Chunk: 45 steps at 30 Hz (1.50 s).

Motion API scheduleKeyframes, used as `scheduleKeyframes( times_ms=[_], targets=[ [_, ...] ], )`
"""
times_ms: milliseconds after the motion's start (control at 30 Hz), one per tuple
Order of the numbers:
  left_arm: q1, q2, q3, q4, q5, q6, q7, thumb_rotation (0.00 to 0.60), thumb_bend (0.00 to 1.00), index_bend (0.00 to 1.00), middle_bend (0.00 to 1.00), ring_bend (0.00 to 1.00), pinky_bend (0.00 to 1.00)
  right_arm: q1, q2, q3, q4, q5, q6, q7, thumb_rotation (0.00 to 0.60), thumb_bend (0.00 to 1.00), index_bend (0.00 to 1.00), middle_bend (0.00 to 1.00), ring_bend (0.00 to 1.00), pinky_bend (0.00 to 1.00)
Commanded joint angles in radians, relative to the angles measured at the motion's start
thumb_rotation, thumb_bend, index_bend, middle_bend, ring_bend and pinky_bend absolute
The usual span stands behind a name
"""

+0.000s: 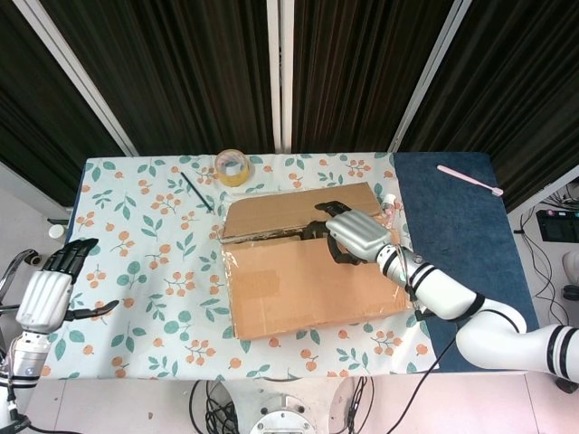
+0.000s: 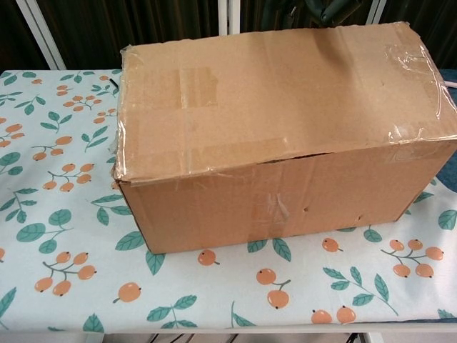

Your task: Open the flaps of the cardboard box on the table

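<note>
The cardboard box (image 1: 303, 271) sits mid-table on the floral cloth and fills the chest view (image 2: 285, 136). Its far flap (image 1: 294, 213) slopes down behind the box. The near flap (image 1: 308, 287), with clear tape along its edges, is tilted up at its far edge (image 2: 271, 78). My right hand (image 1: 351, 235) is over the seam between the two flaps, its dark fingers (image 1: 324, 228) curled around the near flap's edge; only fingertips (image 2: 330, 8) show at the chest view's top. My left hand (image 1: 47, 287) hangs open off the table's left edge, far from the box.
A yellow tape roll (image 1: 232, 166) and a black pen (image 1: 195, 191) lie behind the box on the left. A small clear bottle (image 1: 390, 206) stands by its right rear corner. A blue mat (image 1: 457, 226) covers the table's right end, with a pink stick (image 1: 470, 180) on it.
</note>
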Motion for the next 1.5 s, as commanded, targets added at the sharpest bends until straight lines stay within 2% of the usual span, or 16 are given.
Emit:
scheduleKeyframes(
  times_ms=[33,333,433,500,567,633,800,1000,1100,1267,1367,1500],
  targets=[
    [-0.001,0.002,-0.001,-0.006,0.001,-0.002,0.003,0.400,0.00,0.09,0.12,0.10,0.20,-0.043,0.056,0.041,-0.045,-0.064,-0.022,0.099,0.600,0.90,0.28,0.41,0.00,0.00],
    [-0.007,0.010,-0.003,-0.036,0.008,-0.010,0.029,0.397,0.00,0.09,0.12,0.10,0.20,-0.151,0.197,0.109,-0.151,-0.283,-0.035,0.369,0.600,0.88,0.24,0.46,0.00,0.00],
    [-0.009,0.014,-0.004,-0.047,0.011,-0.011,0.036,0.397,0.00,0.09,0.12,0.10,0.20,-0.193,0.249,0.113,-0.183,-0.398,-0.006,0.469,0.600,0.84,0.20,0.47,0.00,0.00],
    [-0.010,0.017,-0.004,-0.054,0.013,-0.013,0.041,0.397,0.00,0.09,0.12,0.10,0.20,-0.223,0.289,0.102,-0.201,-0.501,0.038,0.541,0.600,0.80,0.13,0.47,0.00,0.00],
    [-0.011,0.020,-0.003,-0.060,0.010,-0.019,0.045,0.398,0.00,0.09,0.12,0.10,0.20,-0.255,0.333,0.078,-0.212,-0.618,0.107,0.624,0.600,0.76,0.04,0.47,0.00,0.00],
    [-0.011,0.024,-0.003,-0.065,0.006,-0.026,0.046,0.396,0.00,0.09,0.12,0.10,0.20,-0.285,0.379,0.043,-0.212,-0.739,0.192,0.713,0.600,0.74,0.00,0.47,0.00,0.00],
    [-0.014,0.030,-0.004,-0.076,0.008,-0.031,0.050,0.396,0.00,0.09,0.12,0.10,0.20,-0.352,0.467,-0.056,-0.174,-0.980,0.413,0.854,0.600,0.73,0.00,0.47,0.00,0.00],
    [-0.016,0.036,-0.002,-0.087,0.013,-0.034,0.056,0.391,0.00,0.09,0.12,0.10,0.20,-0.391,0.538,-0.169,-0.142,-1.198,0.563,0.943,0.600,0.73,0.00,0.47,0.00,0.00],
    [-0.016,0.040,-0.002,-0.092,0.015,-0.032,0.058,0.395,0.00,0.09,0.12,0.10,0.20,-0.414,0.554,-0.186,-0.125,-1.217,0.640,0.937,0.600,0.73,0.00,0.47,0.00,0.00],
    [-0.009,0.044,-0.002,-0.095,0.017,-0.021,0.050,0.391,0.00,0.09,0.12,0.10,0.20,-0.459,0.553,-0.187,-0.101,-1.151,0.761,0.900,0.600,0.73,0.00,0.44,0.00,0.00],
    [-0.006,0.044,-0.001,-0.091,0.016,-0.019,0.040,0.388,0.00,0.09,0.12,0.10,0.20,-0.473,0.527,-0.172,-0.095,-1.070,0.748,0.804,0.600,0.73,0.00,0.38,0.00,0.00],
    [-0.005,0.040,0.003,-0.085,0.019,-0.020,0.031,0.386,0.00,0.09,0.12,0.10,0.20,-0.469,0.457,-0.148,-0.103,-0.963,0.656,0.609,0.600,0.73,0.00,0.27,0.00,0.00]
  ],
)
